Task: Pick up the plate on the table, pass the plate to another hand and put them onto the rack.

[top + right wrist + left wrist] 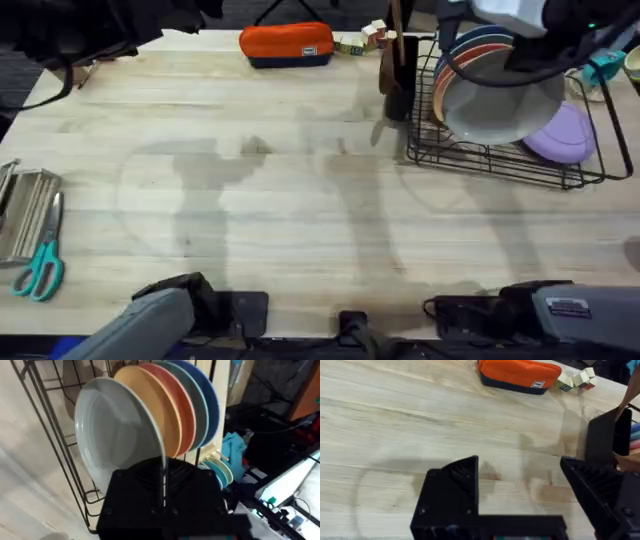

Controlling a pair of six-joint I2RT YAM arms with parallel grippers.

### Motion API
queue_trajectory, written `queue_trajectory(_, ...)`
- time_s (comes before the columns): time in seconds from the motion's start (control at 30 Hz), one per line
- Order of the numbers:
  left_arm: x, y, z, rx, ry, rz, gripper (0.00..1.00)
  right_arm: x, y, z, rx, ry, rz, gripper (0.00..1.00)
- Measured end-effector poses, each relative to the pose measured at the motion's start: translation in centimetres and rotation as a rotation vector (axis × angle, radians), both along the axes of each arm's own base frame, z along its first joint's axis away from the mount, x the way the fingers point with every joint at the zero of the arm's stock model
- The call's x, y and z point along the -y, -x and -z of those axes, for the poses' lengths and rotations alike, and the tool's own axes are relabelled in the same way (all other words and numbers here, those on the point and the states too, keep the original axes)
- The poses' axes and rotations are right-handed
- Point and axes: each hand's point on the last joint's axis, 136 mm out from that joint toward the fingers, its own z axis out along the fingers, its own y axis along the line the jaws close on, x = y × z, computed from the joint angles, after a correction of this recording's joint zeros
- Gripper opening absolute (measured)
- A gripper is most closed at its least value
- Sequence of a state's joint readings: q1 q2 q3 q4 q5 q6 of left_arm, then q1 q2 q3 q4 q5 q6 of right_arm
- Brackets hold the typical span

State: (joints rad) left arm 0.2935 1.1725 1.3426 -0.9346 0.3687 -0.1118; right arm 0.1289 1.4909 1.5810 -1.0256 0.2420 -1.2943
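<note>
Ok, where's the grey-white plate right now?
In the overhead view, upper right: the plate is held over the rack, frontmost before the coloured plates, its rim in the right hand.

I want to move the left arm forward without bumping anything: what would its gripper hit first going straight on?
Bare table lies ahead of the left gripper, then probably the orange pouch at the far edge; depth is unclear.
</note>
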Motion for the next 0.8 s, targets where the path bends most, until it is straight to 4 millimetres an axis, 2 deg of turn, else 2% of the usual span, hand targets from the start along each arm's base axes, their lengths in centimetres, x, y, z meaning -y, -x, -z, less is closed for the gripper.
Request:
queue_trajectory(0.27,0.0,0.0,0.0,-0.001,0.0,0.0,0.992,0.3,-1.4,1.8,-0.033,0.005,0.007,0.03)
queue_trajectory(0.57,0.0,0.1,0.1,-0.005,0.001,0.0,0.993,0.2,-0.9,2.8,-0.077,0.001,-0.002,0.03)
queue_trajectory(0.63,0.0,0.1,0.1,-0.005,0.001,0.0,0.994,0.2,-0.5,4.4,-0.112,0.003,-0.004,0.03)
queue_trajectory(0.8,0.0,0.1,0.1,-0.005,0.001,0.0,0.993,0.2,-0.1,6.2,-0.141,0.006,-0.004,0.03)
